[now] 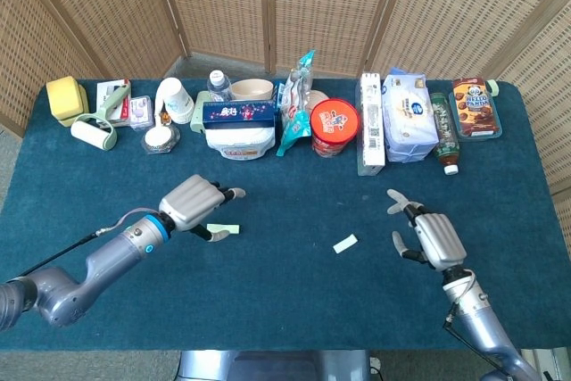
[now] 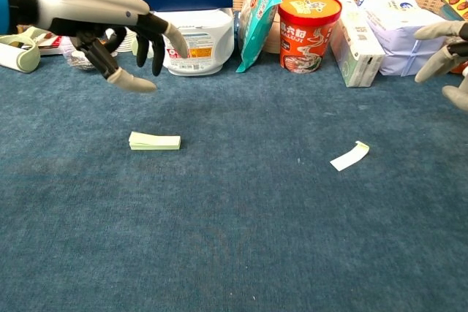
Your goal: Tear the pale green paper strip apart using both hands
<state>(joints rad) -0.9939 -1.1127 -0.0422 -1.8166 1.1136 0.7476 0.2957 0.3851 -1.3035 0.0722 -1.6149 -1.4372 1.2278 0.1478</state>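
Observation:
A pale green paper piece point(image 1: 223, 229) point(image 2: 154, 141) lies flat on the blue cloth, just below my left hand point(image 1: 194, 204) point(image 2: 128, 34). That hand hovers above it with fingers spread and holds nothing. A smaller torn piece point(image 1: 344, 244) point(image 2: 349, 156) rests on the cloth toward the right. My right hand point(image 1: 428, 238) point(image 2: 447, 50) is open, raised to the right of the small piece, and only partly inside the chest view.
A row of goods lines the back of the table: a red noodle cup point(image 1: 335, 127), a white tub point(image 1: 241, 140) under a blue box, a teal snack bag point(image 1: 296, 100), tissue packs point(image 1: 408, 118), a bottle point(image 1: 443, 131), a lint roller point(image 1: 94, 131).

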